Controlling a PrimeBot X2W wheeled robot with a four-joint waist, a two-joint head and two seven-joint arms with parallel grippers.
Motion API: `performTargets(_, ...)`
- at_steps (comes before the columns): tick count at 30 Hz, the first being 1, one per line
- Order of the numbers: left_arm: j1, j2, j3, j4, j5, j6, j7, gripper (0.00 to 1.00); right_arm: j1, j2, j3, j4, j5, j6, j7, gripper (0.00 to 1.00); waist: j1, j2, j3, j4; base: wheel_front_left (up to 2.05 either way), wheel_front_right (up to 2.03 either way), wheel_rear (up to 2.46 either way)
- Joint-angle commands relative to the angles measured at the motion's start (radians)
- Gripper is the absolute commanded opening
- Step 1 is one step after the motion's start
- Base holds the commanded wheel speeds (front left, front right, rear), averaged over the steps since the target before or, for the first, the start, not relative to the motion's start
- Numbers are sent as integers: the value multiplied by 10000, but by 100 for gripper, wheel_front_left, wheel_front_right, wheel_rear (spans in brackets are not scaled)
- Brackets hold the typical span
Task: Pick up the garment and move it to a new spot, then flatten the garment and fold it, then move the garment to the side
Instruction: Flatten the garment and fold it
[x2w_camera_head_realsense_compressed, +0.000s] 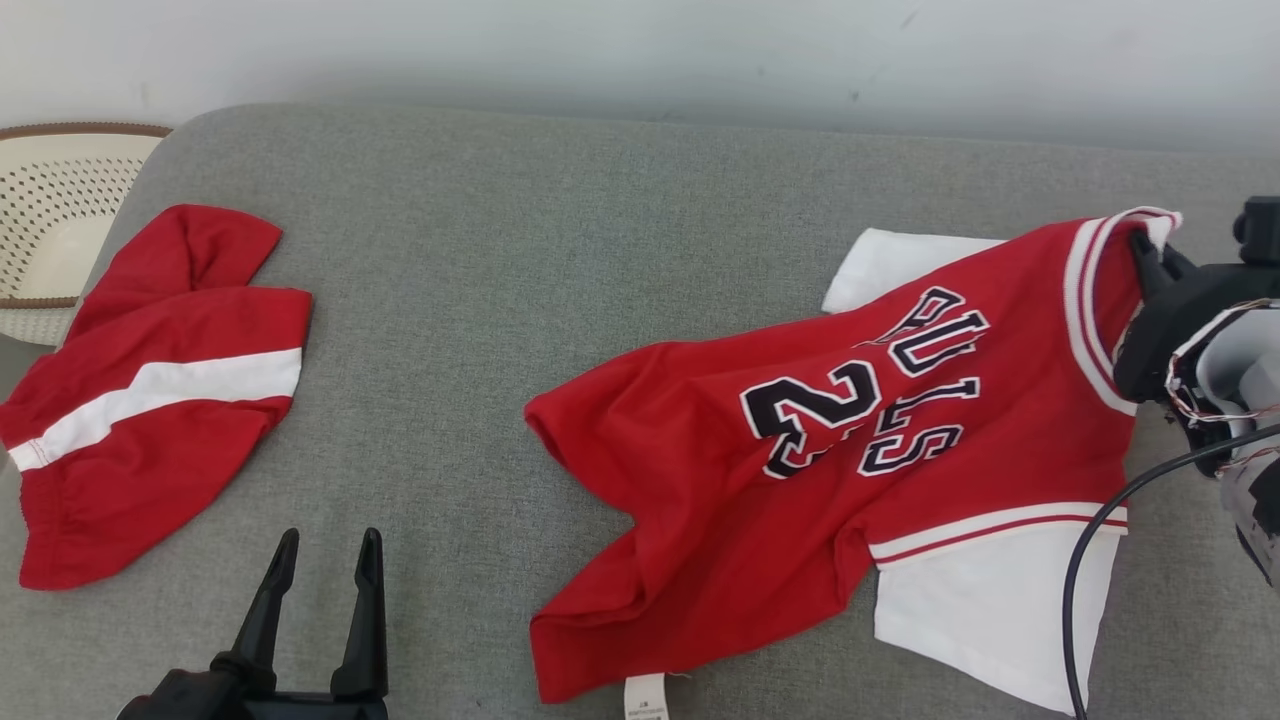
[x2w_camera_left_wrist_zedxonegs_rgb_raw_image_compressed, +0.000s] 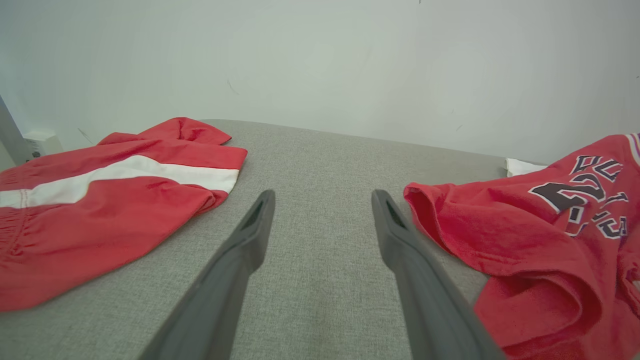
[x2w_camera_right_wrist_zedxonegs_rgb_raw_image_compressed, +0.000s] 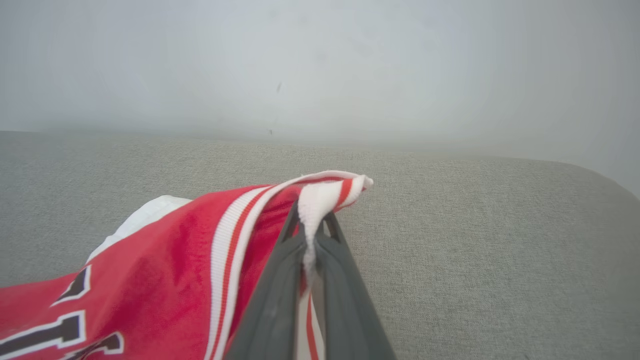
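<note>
At far right, right tool (x2w_camera_right_wrist_zedxonegs_rgb_raw_image_compressed: 311, 220) clamps trim of the garment (x2w_camera_head_realsense_compressed: 900, 450); left tool (x2w_camera_head_realsense_compressed: 328, 545) gapes.

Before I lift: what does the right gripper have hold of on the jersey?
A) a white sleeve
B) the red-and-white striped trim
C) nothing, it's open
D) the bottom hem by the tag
B: in the right wrist view the right gripper is shut, with the striped trim of the jersey bunched between its fingers.
</note>
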Motion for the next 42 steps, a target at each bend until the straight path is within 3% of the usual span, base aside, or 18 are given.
performTargets(1,-86,-1,8,25,-56,11,-36,100,-168,-68,-30,158,74,1,-139,0,-1,-1,4,-3,0,0,0)
performTargets(7,-57,-2,-5,69,-64,15,-36,100,-174,162,29,738,-38,3,-332,1,-1,-1,-20,-22,0,0,0)
performTargets(8,-48,0,-9,83,-61,16,-36,100,-151,188,42,807,-47,1,-370,93,-1,-1,-28,-27,0,0,0)
performTargets(9,-46,-2,-12,92,-63,20,-36,100,-114,219,71,873,-65,1,-370,100,-1,-1,-38,-33,0,0,0)
performTargets(24,384,-1,161,131,1,38,-36,100,717,421,272,1447,-139,1,-628,100,-1,-1,-850,-588,0,0,0)
performTargets(30,563,-1,180,91,-6,60,-36,100,1201,423,-87,885,17,1,-909,100,-1,-1,-1072,-801,0,0,0)
performTargets(35,695,0,222,88,-10,104,-36,100,2015,260,-1482,-640,-450,3,-917,100,-1,-1,-1264,-971,0,0,0)
performTargets(42,910,0,282,10,-22,160,-36,100,4137,564,-3932,-2530,-2383,3,-922,100,-1,-1,-1487,-1156,0,0,0)
